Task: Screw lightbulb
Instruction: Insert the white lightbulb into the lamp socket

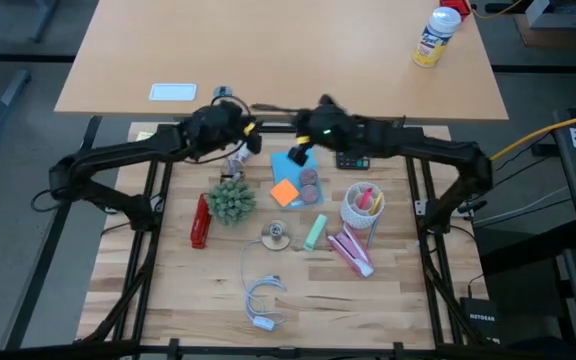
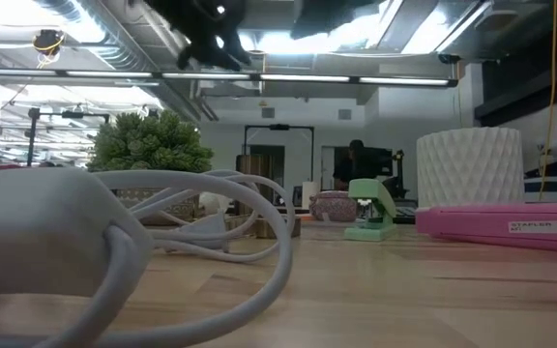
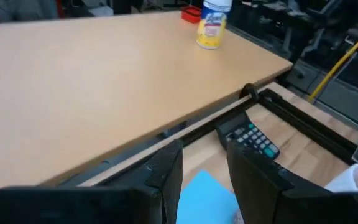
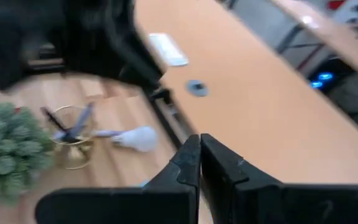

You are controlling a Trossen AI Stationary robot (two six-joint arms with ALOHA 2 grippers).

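Observation:
The lightbulb [image 4: 135, 138] shows in the right wrist view. It lies on its side on the wooden table, white globe with a grey base, beside a gold wire holder [image 4: 73, 143] and a green plant [image 4: 5, 152]. The white looped cord with its plug end [image 1: 263, 300] lies near the table's front edge and fills the low view's foreground [image 2: 114, 242]. My left gripper [image 3: 207, 177] is open and empty, raised above the table's far middle [image 1: 251, 132]. My right gripper [image 4: 201, 165] is shut and empty, raised close beside it [image 1: 300, 135].
A blue sheet [image 1: 293, 160], orange note [image 1: 284, 193], calculator [image 3: 250, 138], white cup of pens [image 1: 361, 207], pink stapler [image 1: 350, 250], green clip [image 1: 315, 232] and red tool [image 1: 200, 222] lie around the middle. A second tabletop [image 1: 268, 50] behind bears a spray can [image 1: 436, 35].

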